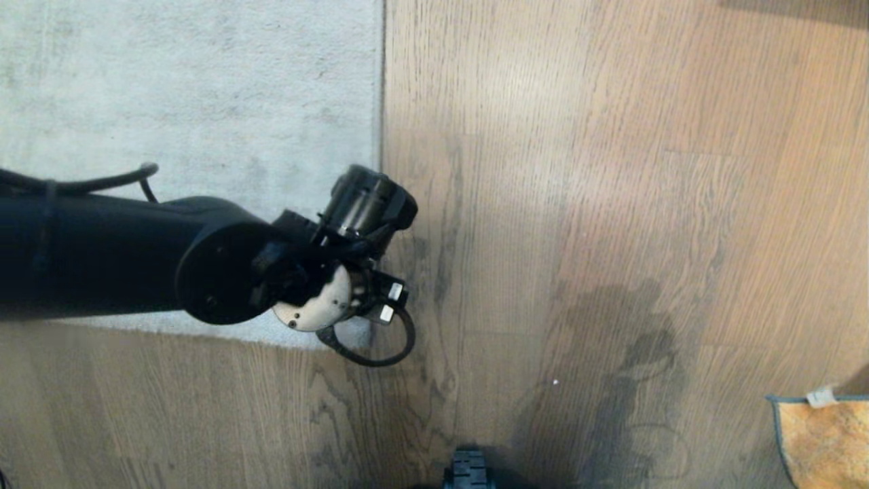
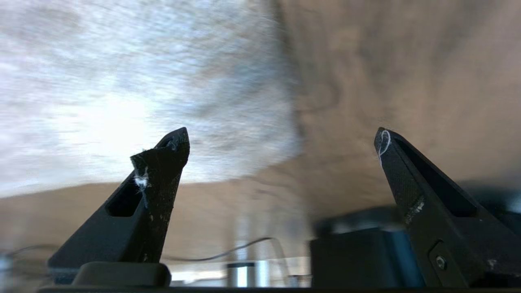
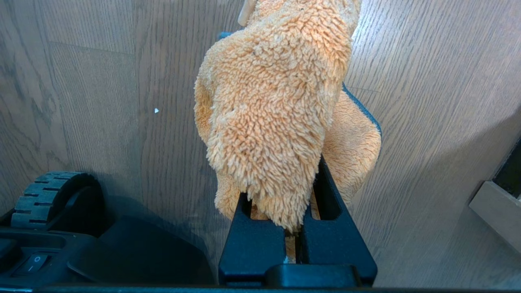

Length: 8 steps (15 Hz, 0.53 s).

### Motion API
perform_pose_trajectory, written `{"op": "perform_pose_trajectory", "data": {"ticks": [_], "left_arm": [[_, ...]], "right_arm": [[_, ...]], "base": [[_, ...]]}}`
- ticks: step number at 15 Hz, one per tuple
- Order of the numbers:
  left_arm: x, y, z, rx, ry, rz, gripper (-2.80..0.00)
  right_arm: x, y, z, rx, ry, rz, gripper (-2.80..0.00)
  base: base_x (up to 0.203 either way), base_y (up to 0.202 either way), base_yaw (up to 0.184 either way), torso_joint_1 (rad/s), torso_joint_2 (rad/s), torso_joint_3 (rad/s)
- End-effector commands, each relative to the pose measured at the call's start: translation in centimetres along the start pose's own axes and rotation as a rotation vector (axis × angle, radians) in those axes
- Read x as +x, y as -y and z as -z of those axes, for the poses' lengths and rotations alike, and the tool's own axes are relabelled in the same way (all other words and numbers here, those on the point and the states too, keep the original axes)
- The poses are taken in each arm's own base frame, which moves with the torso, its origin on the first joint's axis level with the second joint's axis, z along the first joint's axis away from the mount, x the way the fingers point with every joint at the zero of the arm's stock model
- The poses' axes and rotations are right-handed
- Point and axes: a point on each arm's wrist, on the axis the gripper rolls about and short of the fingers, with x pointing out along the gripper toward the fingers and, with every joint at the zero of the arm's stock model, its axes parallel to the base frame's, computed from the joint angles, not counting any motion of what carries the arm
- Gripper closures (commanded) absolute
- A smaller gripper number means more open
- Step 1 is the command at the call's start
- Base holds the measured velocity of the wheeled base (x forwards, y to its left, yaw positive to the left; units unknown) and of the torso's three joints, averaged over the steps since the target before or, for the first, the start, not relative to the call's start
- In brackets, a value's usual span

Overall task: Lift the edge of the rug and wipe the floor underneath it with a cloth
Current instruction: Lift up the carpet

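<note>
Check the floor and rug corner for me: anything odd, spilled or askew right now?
Nothing spilled. The rug lies flat, its corner not lifted, with the open left end effector above it. Fluff clings to its fingertips. A tiny white speck sits on the floor. The cloth is bunched in the shut right end effector.

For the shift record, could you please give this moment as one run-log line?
left tool: open, over rug edge corner | right tool: shut on cloth | rug flat on floor

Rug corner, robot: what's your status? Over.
Left gripper open above the rug edge, rug flat. Right gripper shut on the cloth. Floor unobstructed.
</note>
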Motion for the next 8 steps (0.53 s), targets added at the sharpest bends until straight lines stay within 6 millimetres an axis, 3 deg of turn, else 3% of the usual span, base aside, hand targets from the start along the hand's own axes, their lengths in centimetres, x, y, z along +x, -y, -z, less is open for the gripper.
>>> {"op": "perform_pose_trajectory", "data": {"ticks": [1,8], "left_arm": [[0.7,0.3,-0.1,0.035,-0.028,-0.052,-2.80],[2.2,-0.4,-0.3,0.113,-0.061,-0.189,-2.80]], "right_arm": [[0.0,0.0,0.0,-0.001,-0.002,-0.001,0.00],[0.0,0.0,0.0,-0.001,-0.002,-0.001,0.00]], "base": [[0.000,0.000,0.000,0.000,0.00,0.000],[0.000,0.000,0.000,0.000,0.00,0.000]]}}
